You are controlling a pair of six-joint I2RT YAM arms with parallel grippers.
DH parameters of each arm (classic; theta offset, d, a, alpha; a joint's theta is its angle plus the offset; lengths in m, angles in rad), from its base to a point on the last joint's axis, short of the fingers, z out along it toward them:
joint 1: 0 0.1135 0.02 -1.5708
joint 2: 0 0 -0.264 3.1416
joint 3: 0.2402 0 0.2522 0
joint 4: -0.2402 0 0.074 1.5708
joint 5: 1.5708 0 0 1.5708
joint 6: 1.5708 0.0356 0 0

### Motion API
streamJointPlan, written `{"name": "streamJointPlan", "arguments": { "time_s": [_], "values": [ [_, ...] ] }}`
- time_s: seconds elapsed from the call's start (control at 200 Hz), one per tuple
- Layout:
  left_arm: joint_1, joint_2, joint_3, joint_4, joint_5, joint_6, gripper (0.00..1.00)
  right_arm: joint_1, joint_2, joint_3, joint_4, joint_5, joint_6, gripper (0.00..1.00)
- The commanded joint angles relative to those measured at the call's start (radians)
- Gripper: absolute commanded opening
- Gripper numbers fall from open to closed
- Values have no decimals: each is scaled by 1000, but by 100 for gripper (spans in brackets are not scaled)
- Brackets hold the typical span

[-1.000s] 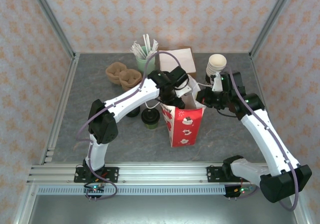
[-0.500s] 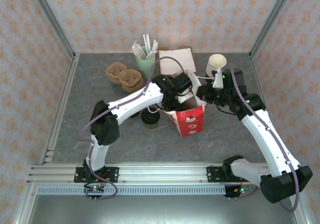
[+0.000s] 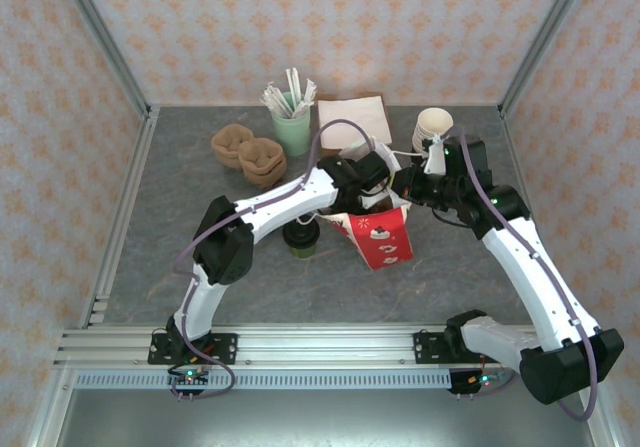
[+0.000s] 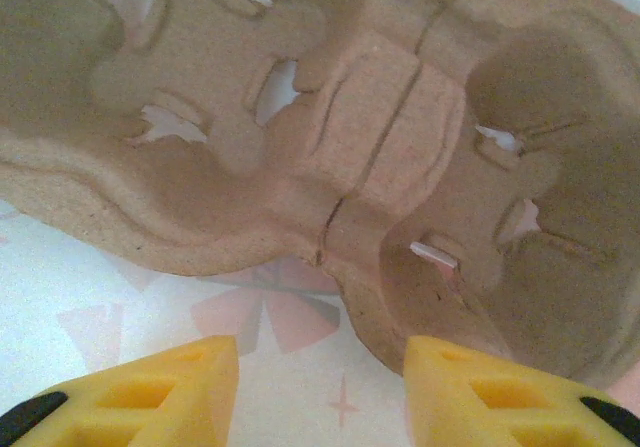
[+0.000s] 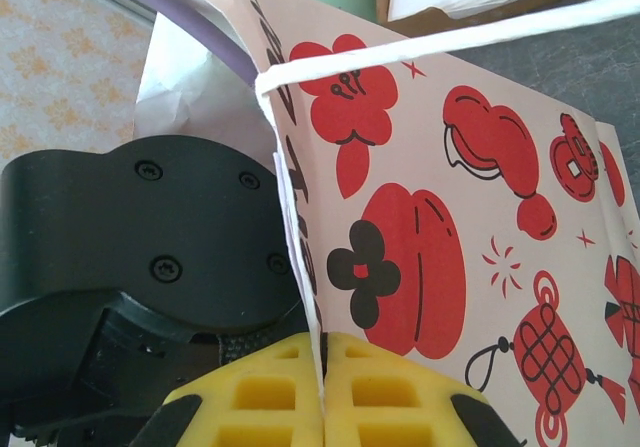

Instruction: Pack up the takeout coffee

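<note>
The grey mottled table (image 3: pixel 180 267) carries a row of supplies along its far edge: brown pulp cup carriers (image 3: pixel 250 152) at the left, then a pale green cup of wrapped sticks (image 3: pixel 291 127), a flat brown tray of white napkins (image 3: pixel 352 119), and stacked cream cups (image 3: pixel 432 127) at the right. Nearer, about mid-table, the takeout coffee (image 3: pixel 301 237) stands upright, with the tilted red bag (image 3: pixel 380 237) just to its right.

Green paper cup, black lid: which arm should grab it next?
Likely left: left gripper is open, the cup stands on its side of the red-patterned paper bag; the right gripper pinches the bag's rim.
</note>
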Motion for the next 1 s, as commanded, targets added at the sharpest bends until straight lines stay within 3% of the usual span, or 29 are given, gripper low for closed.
{"name": "streamJointPlan", "arguments": {
  "time_s": [0.0, 0.996],
  "values": [
    [-1, 40, 18, -7, -16, -20, 49, 1, -8, -2, 50, -13, -8, 0],
    [-1, 154, 5, 101, 140, -59, 52, 1, 42, 20, -33, -16, -62, 0]
  ]
}}
